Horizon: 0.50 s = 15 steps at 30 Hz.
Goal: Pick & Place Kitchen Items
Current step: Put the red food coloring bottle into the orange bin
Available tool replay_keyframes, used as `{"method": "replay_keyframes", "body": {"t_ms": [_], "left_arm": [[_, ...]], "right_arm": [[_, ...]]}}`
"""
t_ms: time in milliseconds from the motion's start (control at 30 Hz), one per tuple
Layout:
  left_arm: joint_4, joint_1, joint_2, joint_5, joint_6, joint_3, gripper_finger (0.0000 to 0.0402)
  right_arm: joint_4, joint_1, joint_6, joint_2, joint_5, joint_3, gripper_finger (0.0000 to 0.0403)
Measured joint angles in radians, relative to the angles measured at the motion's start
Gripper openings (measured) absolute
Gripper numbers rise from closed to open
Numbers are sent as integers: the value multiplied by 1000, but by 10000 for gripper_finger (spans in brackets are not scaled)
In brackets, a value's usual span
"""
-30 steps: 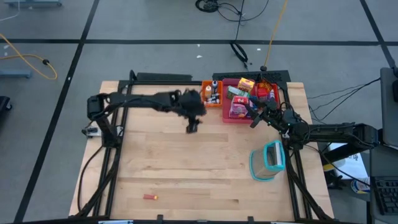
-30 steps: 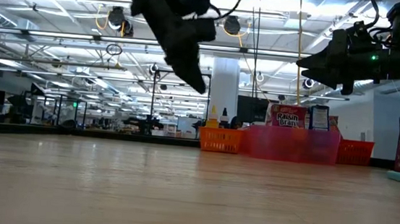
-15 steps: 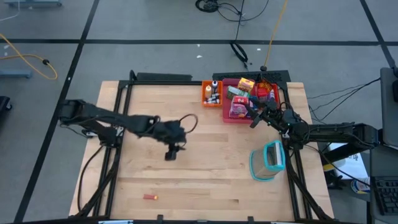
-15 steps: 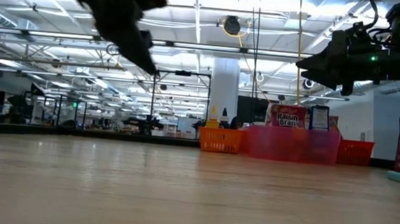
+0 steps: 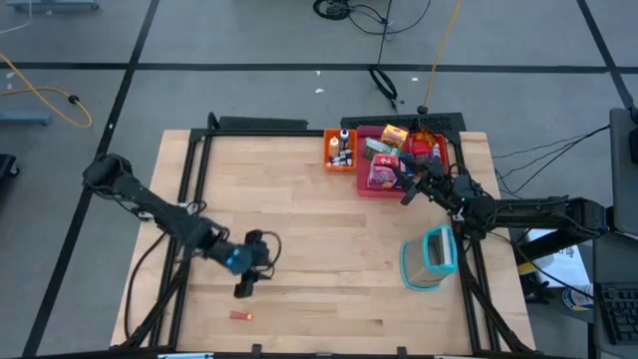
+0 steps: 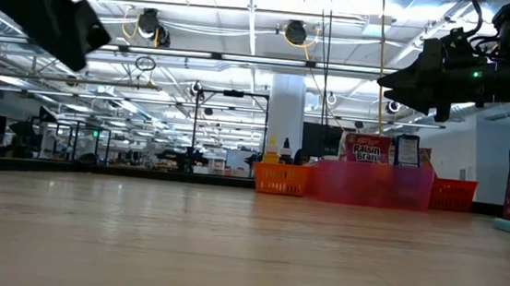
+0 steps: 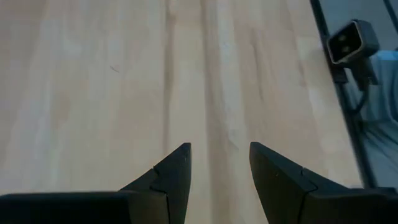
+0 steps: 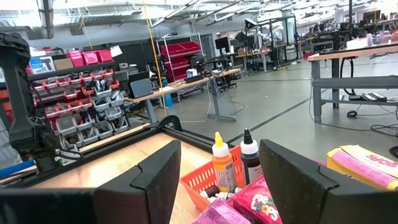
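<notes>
High view hides detail; left hand (image 5: 243, 288) open and empty, right hand (image 5: 408, 189) likewise

I can read just one label: "Raisin Bran" on a red carton (image 6: 366, 153) standing in the pink tray (image 6: 372, 186), approx 12 o'clock across the table. Other print illegible.

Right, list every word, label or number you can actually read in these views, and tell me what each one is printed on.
"Raisin Bran": on the red carton standing in the pink tray, low view.
The dark-framed carton beside it: print too small to read.
The pink packet and yellow carton in the right wrist view: no legible text.
The two bottles in the orange tray: labels unreadable.
</notes>
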Motion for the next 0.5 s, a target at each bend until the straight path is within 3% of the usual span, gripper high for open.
{"method": "replay_keyframes", "body": {"t_ms": [333, 500], "left_arm": [[-2, -261, 1, -233, -281, -4, 163], [-2, -363, 3, -297, -429, -4, 163]], "right_arm": [[0, 0, 0, 0, 0, 0, 210], [0, 0, 0, 0, 0, 0, 210]]}}
